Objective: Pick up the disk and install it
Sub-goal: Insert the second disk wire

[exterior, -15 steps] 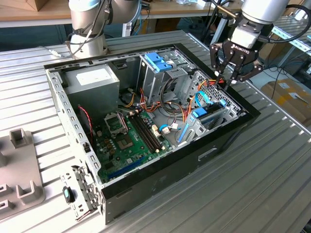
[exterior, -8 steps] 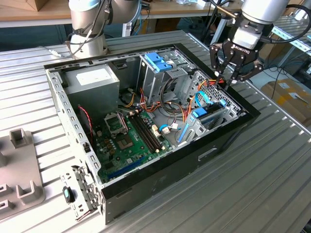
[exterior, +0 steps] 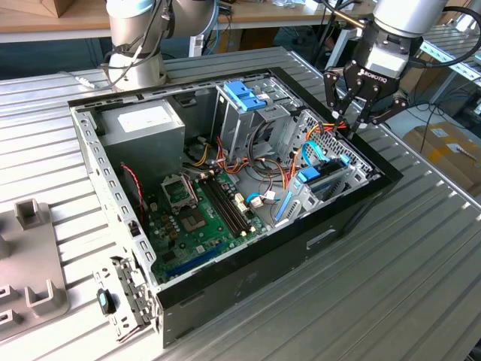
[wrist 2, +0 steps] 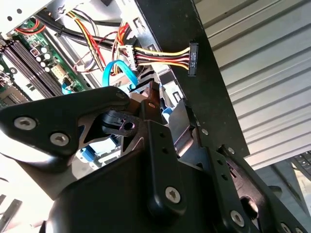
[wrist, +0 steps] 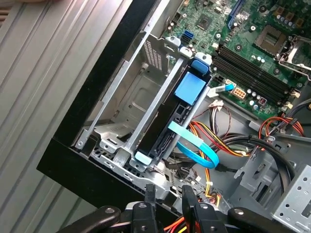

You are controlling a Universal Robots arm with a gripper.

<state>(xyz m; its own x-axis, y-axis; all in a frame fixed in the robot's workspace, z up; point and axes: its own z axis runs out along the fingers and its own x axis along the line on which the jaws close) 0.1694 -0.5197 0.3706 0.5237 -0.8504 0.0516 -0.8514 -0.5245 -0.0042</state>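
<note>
The disk [wrist: 164, 124] lies in the metal bay at the front corner of the open computer case [exterior: 248, 282]. It shows as a dark slab with a blue tab [wrist: 192, 88] and a light blue rail end. In the exterior view the disk [exterior: 322, 177] sits low beside the case's right wall. My gripper [exterior: 355, 125] hangs above that wall, clear of the disk. In the first wrist view my gripper [wrist: 167, 196] has its fingertips [wrist: 148, 196] a small gap apart, with nothing between them.
A light blue data cable [wrist: 195, 148] loops beside the bay, and a loose black power connector [wrist 2: 193, 59] hangs over the case wall. A tall drive cage with a blue bracket [exterior: 244, 96], the motherboard [exterior: 199, 214] and the power supply [exterior: 143, 124] fill the case. My arm's base [exterior: 135, 53] stands behind.
</note>
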